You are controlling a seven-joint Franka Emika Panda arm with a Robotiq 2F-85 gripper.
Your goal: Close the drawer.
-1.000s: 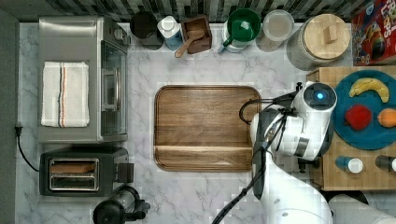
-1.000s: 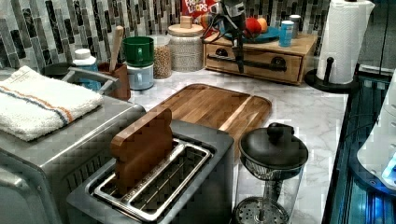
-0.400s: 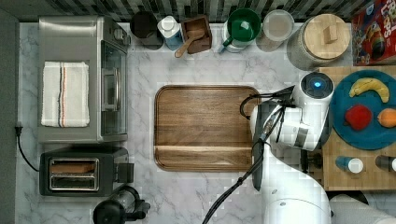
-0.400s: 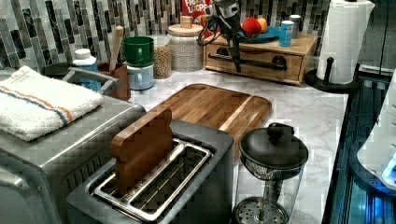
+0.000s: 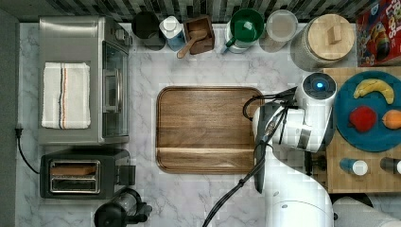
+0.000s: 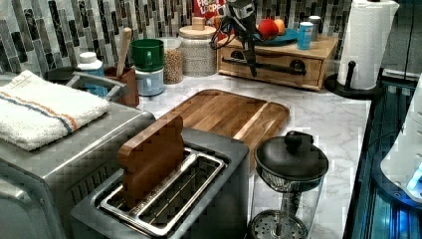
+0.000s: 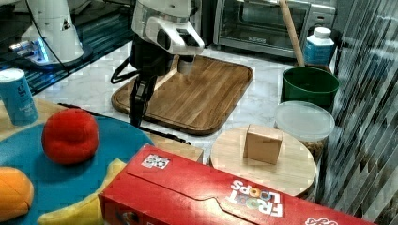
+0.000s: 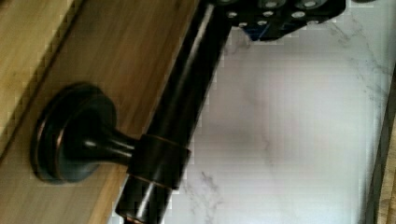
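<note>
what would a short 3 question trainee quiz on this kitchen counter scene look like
1. True or false: in the left view the gripper is at the long black bar handle on the drawer front.
2. What lies on the blue plate above the drawer? A) three pieces of fruit B) a folded towel C) a green mug
3. Fill in: a wooden slice stands in the ______.

Key
1. True. The wrist view has the handle right at the gripper.
2. A: a banana, a red fruit and an orange fruit.
3. Toaster.
</note>
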